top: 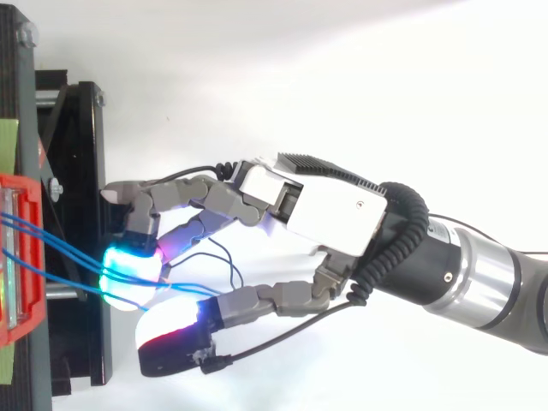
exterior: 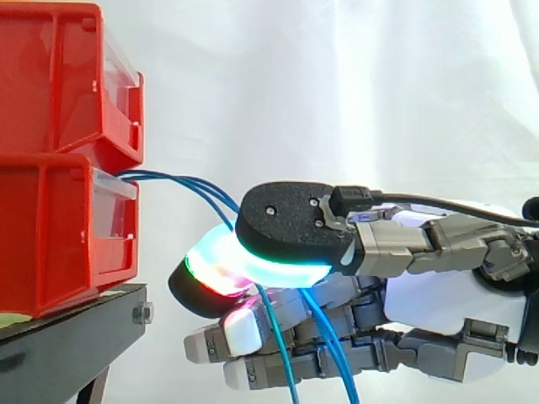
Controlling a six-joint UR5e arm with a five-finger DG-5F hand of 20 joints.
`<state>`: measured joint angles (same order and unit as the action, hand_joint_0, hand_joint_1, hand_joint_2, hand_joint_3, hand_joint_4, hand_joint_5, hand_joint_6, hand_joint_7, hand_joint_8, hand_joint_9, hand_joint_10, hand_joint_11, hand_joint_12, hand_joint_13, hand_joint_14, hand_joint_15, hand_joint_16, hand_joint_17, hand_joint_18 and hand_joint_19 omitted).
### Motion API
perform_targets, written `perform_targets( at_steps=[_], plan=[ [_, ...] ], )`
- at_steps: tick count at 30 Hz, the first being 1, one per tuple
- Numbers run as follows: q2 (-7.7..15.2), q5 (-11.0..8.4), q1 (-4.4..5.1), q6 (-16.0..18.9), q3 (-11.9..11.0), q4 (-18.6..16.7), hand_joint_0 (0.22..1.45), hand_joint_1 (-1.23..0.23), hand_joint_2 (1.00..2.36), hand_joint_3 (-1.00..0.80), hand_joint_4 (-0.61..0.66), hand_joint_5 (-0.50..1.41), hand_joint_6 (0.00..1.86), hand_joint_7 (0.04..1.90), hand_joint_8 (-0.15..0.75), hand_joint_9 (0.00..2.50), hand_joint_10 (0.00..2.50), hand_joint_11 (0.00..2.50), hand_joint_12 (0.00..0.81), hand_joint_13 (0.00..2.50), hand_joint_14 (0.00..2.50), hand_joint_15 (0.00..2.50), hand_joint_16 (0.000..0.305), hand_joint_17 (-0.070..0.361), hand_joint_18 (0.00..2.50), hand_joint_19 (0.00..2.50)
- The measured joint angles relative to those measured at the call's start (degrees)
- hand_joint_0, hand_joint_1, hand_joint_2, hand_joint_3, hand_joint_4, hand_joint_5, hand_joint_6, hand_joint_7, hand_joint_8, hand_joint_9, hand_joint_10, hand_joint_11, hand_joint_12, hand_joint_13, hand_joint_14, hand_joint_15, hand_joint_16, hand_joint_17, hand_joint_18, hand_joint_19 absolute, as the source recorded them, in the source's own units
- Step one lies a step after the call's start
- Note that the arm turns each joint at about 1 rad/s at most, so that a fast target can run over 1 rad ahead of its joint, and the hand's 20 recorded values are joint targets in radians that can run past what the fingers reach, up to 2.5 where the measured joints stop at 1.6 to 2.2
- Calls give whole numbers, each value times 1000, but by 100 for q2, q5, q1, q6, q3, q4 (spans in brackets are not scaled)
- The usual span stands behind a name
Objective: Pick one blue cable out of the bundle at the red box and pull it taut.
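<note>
Blue cables, thin and several, leave the front of the lower red plastic bin on the black stand in the side view. They vanish behind the hand's glowing pads, which press together on them. Loose lengths hang below, cut off at the bottom edge. How many are pinched is hidden.

From above, the blue cables run from the bin to the cyan pads, where curled fingers close on them.
</note>
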<state>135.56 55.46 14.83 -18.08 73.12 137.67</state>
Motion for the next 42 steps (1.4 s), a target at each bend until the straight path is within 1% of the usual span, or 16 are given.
perform_targets(
  at_steps=[3,5,6,7,11,12,13,14,16,17,19,20,24,31,36,42],
  plan=[
    [-16,0,1,60,0,96,719,-964,1005,-439,178,-201,856,1096,319,734,19,707,399,346,0,34,50,113,357,17],
    [-19,0,1,100,0,130,714,-971,1000,-500,178,-203,856,1080,314,727,19,704,399,345,0,37,50,113,359,17],
    [-19,0,1,118,0,141,700,-965,1000,-500,178,-204,856,1078,313,723,19,704,398,342,1,37,50,113,359,24],
    [-19,0,1,129,0,145,624,-952,1000,-500,176,-204,848,1064,315,719,19,707,398,336,2,52,50,113,346,50],
    [-20,-2,1,167,0,153,554,-929,1000,-500,177,-195,819,999,325,716,19,696,405,312,2,57,51,115,289,79],
    [-20,-4,1,176,0,154,544,-920,1000,-500,194,-176,772,1037,331,721,19,690,407,310,0,59,51,116,288,78],
    [-20,-4,1,180,0,154,533,-893,1000,-500,202,-147,696,1134,332,725,19,660,409,305,2,56,52,116,276,84],
    [-21,-3,2,183,0,155,532,-889,1000,-500,209,-146,695,1129,332,726,17,662,409,305,0,64,52,116,276,87],
    [-21,-3,2,186,0,155,515,-798,1000,-500,220,-113,614,1230,336,750,18,623,410,301,2,61,51,116,248,103],
    [-21,-3,1,185,0,155,515,-796,1000,-500,222,-110,605,1241,336,751,18,615,409,301,0,59,51,116,248,104],
    [-21,-5,1,184,0,155,508,-716,1000,-500,234,-98,569,1285,341,774,18,609,410,299,2,64,51,116,239,114],
    [-21,-6,1,184,0,155,513,-706,1000,-494,228,-92,550,1320,339,776,17,614,408,298,1,65,51,115,235,114],
    [-21,-8,1,183,0,155,543,-639,1008,-394,217,-73,500,1412,330,805,16,604,396,298,0,68,49,110,221,125],
    [-21,-8,-1,182,0,155,593,-561,1017,-233,210,-67,501,1395,322,847,19,603,385,310,2,69,47,107,220,142],
    [-21,-9,-4,182,0,155,581,-520,1016,-247,240,-67,502,1334,317,851,19,596,385,309,2,78,48,107,213,157],
    [-21,-9,-6,182,0,155,570,-523,1016,-259,266,-69,503,1272,317,860,16,583,389,314,2,72,48,108,211,158]
  ],
)
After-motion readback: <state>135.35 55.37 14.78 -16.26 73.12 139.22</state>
